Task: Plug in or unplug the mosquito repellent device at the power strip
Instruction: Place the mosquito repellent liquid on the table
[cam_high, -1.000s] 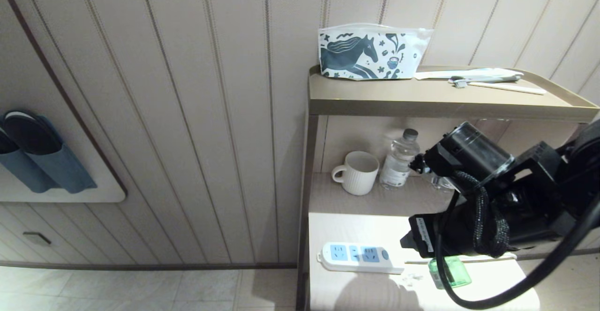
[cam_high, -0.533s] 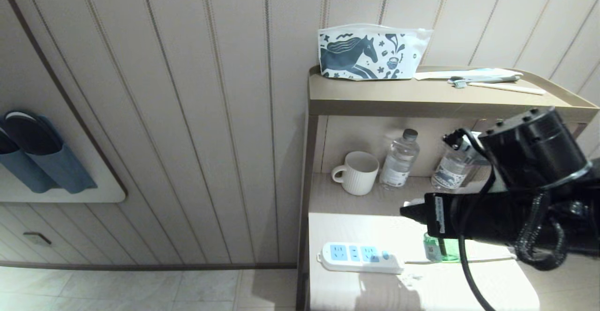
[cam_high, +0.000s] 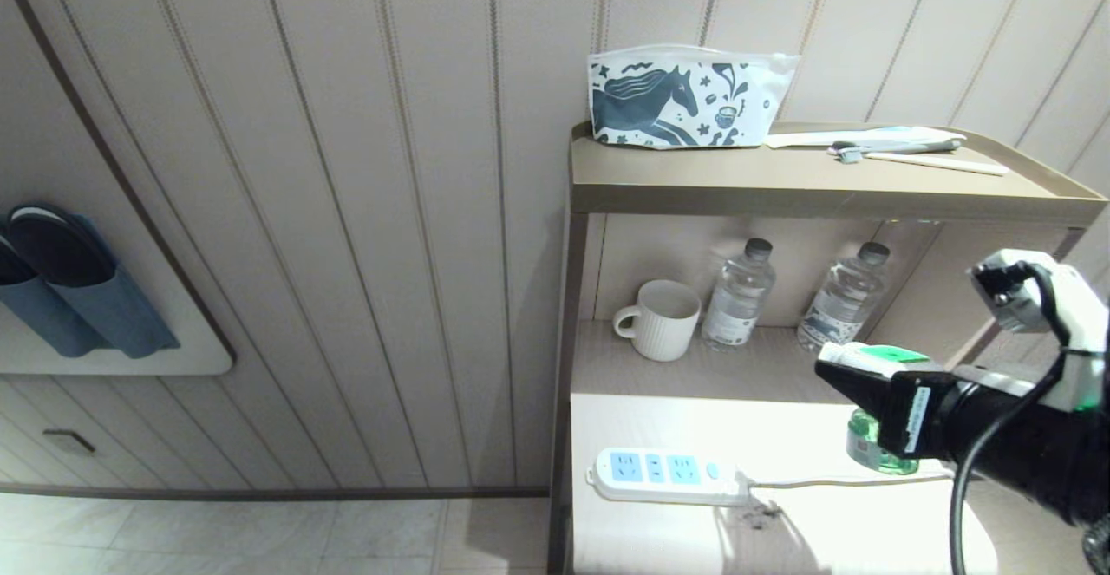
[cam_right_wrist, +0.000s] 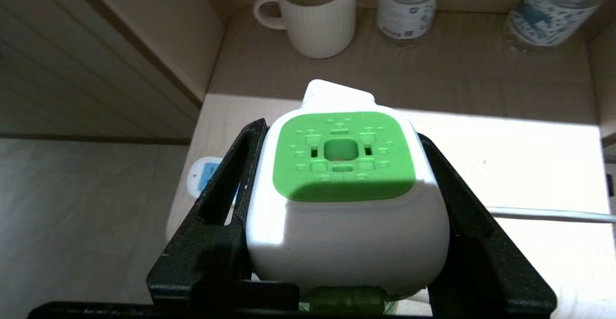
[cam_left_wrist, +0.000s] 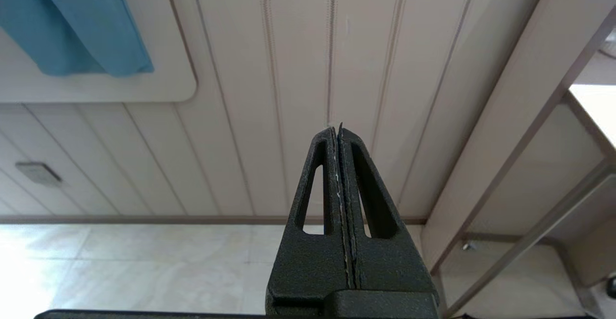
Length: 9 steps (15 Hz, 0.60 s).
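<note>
My right gripper is shut on the mosquito repellent device, which it holds upright above the right part of the sunlit lower shelf. In the right wrist view the black fingers press both sides of the device's white body, under its green top. Its green liquid bottle hangs below. The white power strip lies to the device's left, near the shelf's front left corner, with its blue sockets bare and its cord running right. My left gripper is shut and empty, facing the wall left of the stand.
A white mug and two clear water bottles stand at the back of the shelf. A horse-print pouch and toiletries lie on the top shelf. Blue slippers hang on the left wall.
The right arm has moved up and to the right, uncovering the bottles. The device has risen from low over the shelf, moved right and turned upright. The power strip stayed put.
</note>
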Motion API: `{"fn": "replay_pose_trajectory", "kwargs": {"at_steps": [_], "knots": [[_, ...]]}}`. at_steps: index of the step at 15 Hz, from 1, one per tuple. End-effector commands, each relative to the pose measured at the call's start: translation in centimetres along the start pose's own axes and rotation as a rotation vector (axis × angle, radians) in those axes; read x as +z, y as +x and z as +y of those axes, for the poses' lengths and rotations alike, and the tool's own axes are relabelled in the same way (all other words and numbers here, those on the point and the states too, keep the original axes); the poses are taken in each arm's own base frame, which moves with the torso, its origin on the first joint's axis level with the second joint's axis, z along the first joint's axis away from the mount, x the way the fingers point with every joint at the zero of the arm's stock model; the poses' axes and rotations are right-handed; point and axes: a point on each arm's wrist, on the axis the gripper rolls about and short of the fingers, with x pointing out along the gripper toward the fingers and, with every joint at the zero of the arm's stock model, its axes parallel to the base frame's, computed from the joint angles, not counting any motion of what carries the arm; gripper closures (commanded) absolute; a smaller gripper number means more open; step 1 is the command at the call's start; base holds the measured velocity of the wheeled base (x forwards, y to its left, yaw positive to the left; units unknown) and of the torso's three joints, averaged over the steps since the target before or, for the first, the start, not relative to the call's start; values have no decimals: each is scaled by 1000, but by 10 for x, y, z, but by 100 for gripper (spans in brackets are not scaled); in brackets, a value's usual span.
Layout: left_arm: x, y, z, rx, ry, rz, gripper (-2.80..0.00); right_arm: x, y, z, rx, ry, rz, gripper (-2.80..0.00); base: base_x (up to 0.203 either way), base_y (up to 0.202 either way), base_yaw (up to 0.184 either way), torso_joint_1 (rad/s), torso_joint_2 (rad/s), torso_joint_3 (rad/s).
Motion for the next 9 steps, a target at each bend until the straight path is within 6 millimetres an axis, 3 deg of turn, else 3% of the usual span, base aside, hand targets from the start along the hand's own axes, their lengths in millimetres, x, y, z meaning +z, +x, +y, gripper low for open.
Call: {"fn": "replay_pose_trajectory", "kwargs": {"at_steps": [1, 4, 9], "knots": [[0, 0, 0, 0, -1, 3, 0, -16, 5, -13, -47, -13, -52, 0, 0, 0, 0, 0, 0, 0], [0, 0, 0, 0, -1, 3, 0, -28, 13, -26, -126, -17, -144, 0, 0, 0, 0, 0, 0, 0], [0, 0, 0, 0, -1, 3, 0, -38, 15, -71, -381, -99, -309, 0, 0, 0, 0, 0, 0, 0]]}}
